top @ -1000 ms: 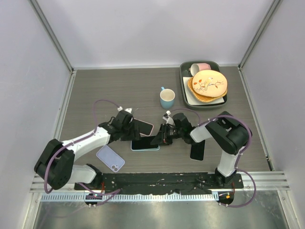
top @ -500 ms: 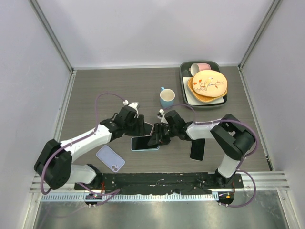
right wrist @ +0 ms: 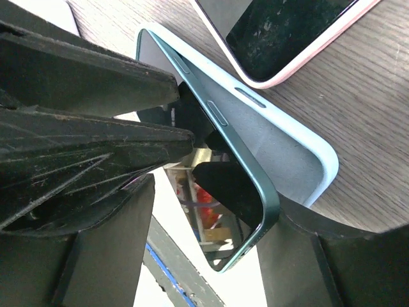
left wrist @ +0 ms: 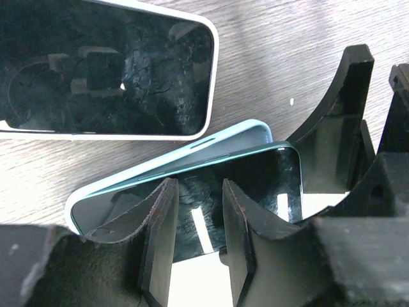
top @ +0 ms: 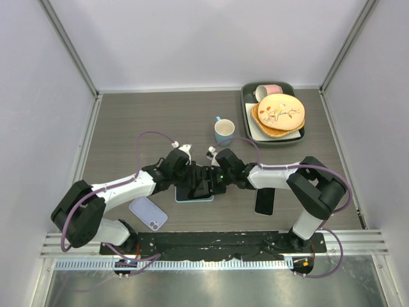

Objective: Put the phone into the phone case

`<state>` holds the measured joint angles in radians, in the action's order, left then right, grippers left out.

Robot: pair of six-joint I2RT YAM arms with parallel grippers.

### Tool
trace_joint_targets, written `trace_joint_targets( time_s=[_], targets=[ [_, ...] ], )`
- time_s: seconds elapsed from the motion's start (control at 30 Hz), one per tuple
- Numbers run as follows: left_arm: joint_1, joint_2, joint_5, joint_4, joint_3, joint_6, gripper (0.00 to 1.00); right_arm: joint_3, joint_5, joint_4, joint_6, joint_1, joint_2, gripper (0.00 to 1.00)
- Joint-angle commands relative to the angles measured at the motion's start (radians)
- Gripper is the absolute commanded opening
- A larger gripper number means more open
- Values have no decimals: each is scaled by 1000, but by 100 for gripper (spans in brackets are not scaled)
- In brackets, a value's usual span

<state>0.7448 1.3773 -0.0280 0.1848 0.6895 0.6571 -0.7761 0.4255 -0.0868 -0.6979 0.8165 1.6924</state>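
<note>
The teal phone (top: 192, 197) lies dark screen up over the light blue phone case (left wrist: 192, 150), near the table's front middle. In the right wrist view the phone (right wrist: 236, 192) is tilted, its near end raised out of the case (right wrist: 281, 147). My right gripper (right wrist: 217, 211) has its jaws open around that raised end. My left gripper (left wrist: 198, 188) has its jaws almost together, empty, tips on the phone's screen (left wrist: 255, 179). In the top view the left gripper (top: 197, 180) and right gripper (top: 212, 184) meet over the phone and hide most of it.
A pink-rimmed phone (left wrist: 108, 70) lies just behind the case. A lilac phone (top: 148, 212) lies front left and a black phone (top: 264, 201) front right. A blue mug (top: 224, 131) stands behind. A green tray (top: 245, 109) with plates and a pink cup sits back right.
The left gripper has closed in on the right one over the teal phone: the left moved right, the right stayed about in place. The phone stays in place.
</note>
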Motion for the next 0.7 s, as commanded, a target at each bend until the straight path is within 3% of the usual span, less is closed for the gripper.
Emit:
trace_joint_targets(
  time_s=[0.0, 0.67],
  targets=[
    [14, 55, -27, -10, -36, 24, 38, 57, -192, 243, 126, 12, 35, 68],
    [14, 86, 11, 16, -127, 68, 31, -5, -232, 354, 179, 24, -92, 76]
  ],
)
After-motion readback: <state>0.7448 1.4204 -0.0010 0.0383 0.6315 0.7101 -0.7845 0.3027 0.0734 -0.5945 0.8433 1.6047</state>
